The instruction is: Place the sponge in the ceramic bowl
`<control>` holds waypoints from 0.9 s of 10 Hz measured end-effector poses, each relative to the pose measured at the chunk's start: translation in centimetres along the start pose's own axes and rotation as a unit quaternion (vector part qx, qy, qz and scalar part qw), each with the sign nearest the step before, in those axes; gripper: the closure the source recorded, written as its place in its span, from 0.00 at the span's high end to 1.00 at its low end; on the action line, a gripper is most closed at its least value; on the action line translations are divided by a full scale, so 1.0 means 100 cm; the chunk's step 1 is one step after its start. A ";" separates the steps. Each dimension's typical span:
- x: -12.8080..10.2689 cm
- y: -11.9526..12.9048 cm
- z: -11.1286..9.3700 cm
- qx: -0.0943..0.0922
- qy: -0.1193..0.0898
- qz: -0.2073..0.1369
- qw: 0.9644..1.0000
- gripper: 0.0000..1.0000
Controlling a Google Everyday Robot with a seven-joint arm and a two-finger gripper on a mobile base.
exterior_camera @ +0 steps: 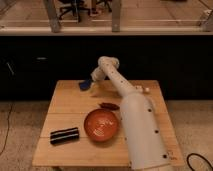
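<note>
The sponge point(85, 84), a small flat blue pad, lies near the far left edge of the wooden table point(65, 107). My gripper point(92, 80) is at the end of the white arm point(135, 115), which reaches across the table from the near right. It hangs right beside the sponge, on its right and slightly above, and is open. The arm's wrist hides whether it touches the sponge. The ceramic bowl point(101, 124), round and orange-red, sits empty in the near middle of the table, close to the arm's thick lower segment.
A long black block with pale stripes point(64, 135) lies near the front left corner. A small dark red item point(109, 106) rests just beyond the bowl. A small white object point(143, 90) sits at the far right. A dark counter wall runs behind the table.
</note>
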 end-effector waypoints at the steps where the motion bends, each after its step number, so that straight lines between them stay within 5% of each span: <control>1: 0.000 -0.001 0.001 0.001 -0.002 0.006 1.000 0.80; 9: 0.006 -0.006 0.011 0.002 -0.010 0.050 0.999 0.80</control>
